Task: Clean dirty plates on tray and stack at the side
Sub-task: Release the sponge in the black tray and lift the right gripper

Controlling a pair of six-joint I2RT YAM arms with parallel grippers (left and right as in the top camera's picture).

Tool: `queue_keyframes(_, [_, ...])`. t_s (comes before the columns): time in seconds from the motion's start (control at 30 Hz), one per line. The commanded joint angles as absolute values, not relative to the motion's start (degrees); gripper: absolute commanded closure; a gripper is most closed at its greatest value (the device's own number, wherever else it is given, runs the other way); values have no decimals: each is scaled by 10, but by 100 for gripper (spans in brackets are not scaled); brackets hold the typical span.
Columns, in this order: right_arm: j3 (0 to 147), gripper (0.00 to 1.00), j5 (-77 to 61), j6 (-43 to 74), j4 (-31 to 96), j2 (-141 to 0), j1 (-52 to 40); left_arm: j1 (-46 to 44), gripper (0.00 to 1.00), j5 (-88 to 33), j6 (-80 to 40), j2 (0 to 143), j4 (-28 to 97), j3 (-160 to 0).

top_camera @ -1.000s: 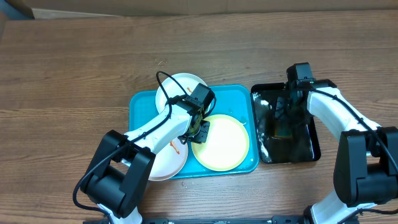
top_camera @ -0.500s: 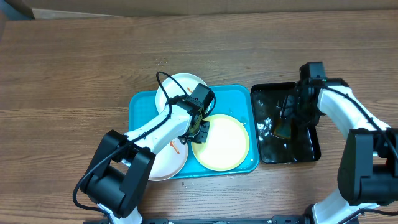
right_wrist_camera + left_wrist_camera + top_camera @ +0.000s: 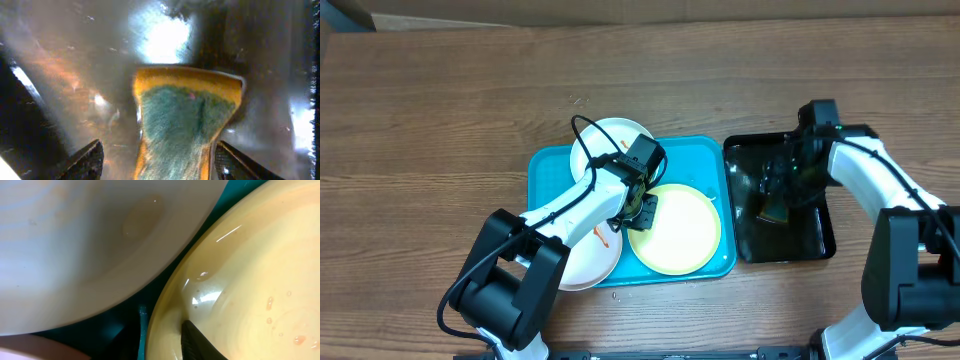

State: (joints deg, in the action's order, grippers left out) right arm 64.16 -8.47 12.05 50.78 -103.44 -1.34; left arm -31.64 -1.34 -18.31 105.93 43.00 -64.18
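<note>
The turquoise tray (image 3: 545, 170) holds three plates: a white plate (image 3: 605, 140) at the back, a white plate (image 3: 582, 255) with orange smears at the front left, and a pale yellow-green plate (image 3: 678, 232) at the front right. My left gripper (image 3: 640, 207) is part open around the yellow-green plate's left rim; in the left wrist view one finger (image 3: 200, 342) lies inside the wet plate (image 3: 250, 280). My right gripper (image 3: 782, 185) is open over a green-and-yellow sponge (image 3: 185, 120), which lies between its fingers. The sponge also shows in the overhead view (image 3: 772, 210).
A wet black tray (image 3: 825, 235) stands right of the turquoise tray and holds the sponge. Bare wooden table (image 3: 440, 110) lies to the left and behind. In the left wrist view the back white plate (image 3: 90, 245) overhangs beside the yellow-green one.
My right gripper has shifted a little to the right over the black tray, above the sponge. The left arm and the plates have not moved.
</note>
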Motion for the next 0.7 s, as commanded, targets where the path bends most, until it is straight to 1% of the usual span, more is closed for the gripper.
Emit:
queue_keyframes(0.0, [619, 38, -18, 138, 502, -1027, -14, -315, 77, -15, -189, 1076, 430, -632])
queue_keyframes(0.07, [622, 46, 7, 140, 507, -1026, -13, -315, 79, -15, -188, 1076, 431, -632])
queue_keyframes(0.1, [625, 46, 9, 140, 510, -1026, -13, -315, 78, -15, -188, 1076, 431, -632])
queue_keyframes(0.4, [681, 45, 13, 153, 557, -1026, -9, -315, 77, -15, -189, 1076, 430, -632])
queue_keyframes(0.53, [689, 30, 1, 152, 559, -1026, -9, -315, 77, -15, -189, 1076, 430, -632])
queue_keyframes(0.67, [702, 26, -3, 152, 563, -1026, -9, -315, 78, -15, -189, 1076, 430, -631])
